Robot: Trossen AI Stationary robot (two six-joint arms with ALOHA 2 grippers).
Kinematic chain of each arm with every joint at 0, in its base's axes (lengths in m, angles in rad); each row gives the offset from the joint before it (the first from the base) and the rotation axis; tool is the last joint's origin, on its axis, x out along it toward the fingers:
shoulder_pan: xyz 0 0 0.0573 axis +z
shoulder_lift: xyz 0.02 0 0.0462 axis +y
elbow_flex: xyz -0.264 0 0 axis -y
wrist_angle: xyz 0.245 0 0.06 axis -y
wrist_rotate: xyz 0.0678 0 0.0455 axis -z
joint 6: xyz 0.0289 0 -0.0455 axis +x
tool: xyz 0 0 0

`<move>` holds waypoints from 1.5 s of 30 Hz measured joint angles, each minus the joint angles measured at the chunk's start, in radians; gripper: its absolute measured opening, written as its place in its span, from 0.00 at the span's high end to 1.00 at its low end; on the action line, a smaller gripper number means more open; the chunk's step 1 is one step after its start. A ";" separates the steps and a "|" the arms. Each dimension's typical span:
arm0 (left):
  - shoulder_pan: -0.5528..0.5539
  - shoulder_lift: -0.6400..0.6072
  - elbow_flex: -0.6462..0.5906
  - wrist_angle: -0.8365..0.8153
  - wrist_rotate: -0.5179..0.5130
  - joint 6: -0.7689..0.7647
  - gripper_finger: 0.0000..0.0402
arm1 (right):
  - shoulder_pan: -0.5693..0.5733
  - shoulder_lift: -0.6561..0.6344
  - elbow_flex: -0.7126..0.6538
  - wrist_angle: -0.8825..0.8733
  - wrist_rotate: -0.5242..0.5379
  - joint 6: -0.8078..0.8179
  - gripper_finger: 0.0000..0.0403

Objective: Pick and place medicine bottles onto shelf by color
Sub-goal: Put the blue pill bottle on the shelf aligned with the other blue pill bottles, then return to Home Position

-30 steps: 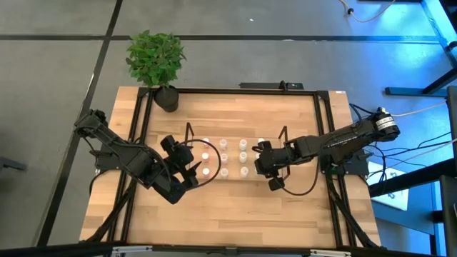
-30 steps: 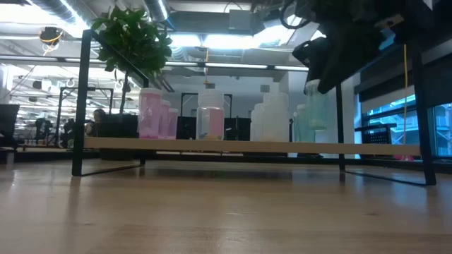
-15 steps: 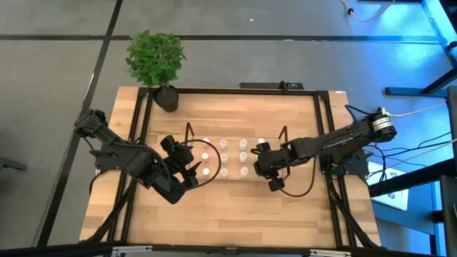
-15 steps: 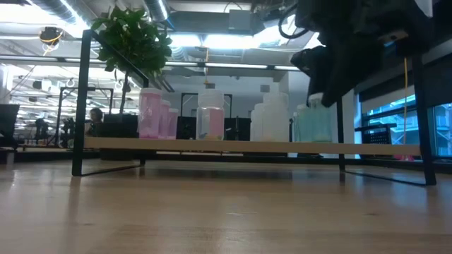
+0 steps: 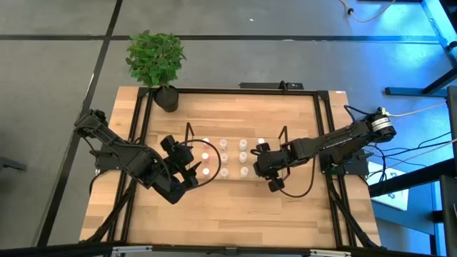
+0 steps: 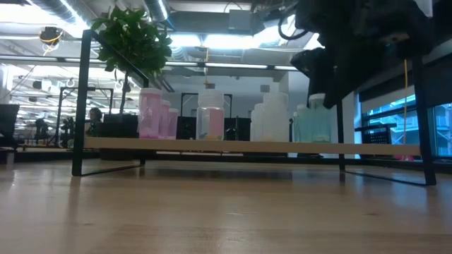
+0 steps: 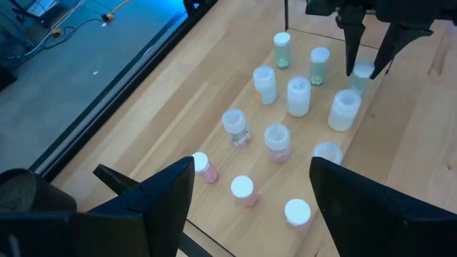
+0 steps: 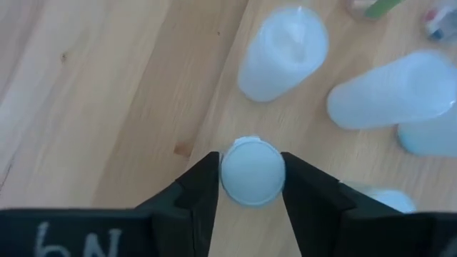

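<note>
The shelf [image 6: 395,149] stands across the table's middle, its board bearing several medicine bottles: pink ones [image 6: 150,113] at the left, a clear one [image 6: 210,121], whitish ones [image 6: 272,116] and greenish ones at the right. My right gripper [image 8: 251,187] is shut on one pale green bottle [image 6: 316,124] at the shelf's right end, also seen from the left wrist [image 7: 362,71]. Over the shelf's left end my left gripper [image 7: 251,171] hangs open, with nothing between its fingers, well above the pink bottles [image 7: 243,188]. My right gripper has the green bottle's white cap [image 8: 232,171] between its two fingers, one finger on each side. The fingers come from above, slanting down. The bottle stands upright with its base on the shelf board [image 6: 316,143].
A potted plant [image 5: 157,61] stands at the table's far left corner. A larger black frame [image 5: 325,143] runs around the table. Bare wood lies between the shelf and the near edge [image 5: 235,214]. Whitish bottles [image 8: 282,53] stand close to the held one.
My right gripper has sunk a little with the green bottle. The bottle hung above the shelf board a second ago and now stands on it beside the other greenish ones.
</note>
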 joint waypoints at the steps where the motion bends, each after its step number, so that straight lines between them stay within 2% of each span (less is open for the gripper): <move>1: 0.000 0.000 0.000 0.000 0.000 0.000 0.32 | 0.000 0.001 -0.002 -0.006 0.000 0.000 0.63; 17: 0.000 0.000 0.000 0.000 0.002 0.000 0.32 | 0.000 0.003 -0.003 -0.002 -0.008 -0.001 0.52; 26: 0.000 0.000 0.000 0.000 0.015 0.001 0.32 | 0.000 -0.008 0.000 -0.003 -0.007 -0.005 0.52; 32: -0.005 0.000 0.000 0.000 0.019 0.065 0.32 | 0.000 -0.046 0.062 -0.035 -0.007 -0.004 0.52; 35: -0.007 0.000 0.000 0.003 0.061 0.118 0.32 | 0.002 -0.070 0.100 -0.075 -0.006 -0.005 0.52; 39: -0.007 0.000 0.000 0.010 0.092 0.116 0.32 | 0.002 -0.100 0.152 -0.127 0.002 -0.003 0.52; 45: -0.006 0.000 0.000 -0.002 0.093 0.116 0.32 | 0.005 -0.143 0.211 -0.144 0.125 0.001 0.55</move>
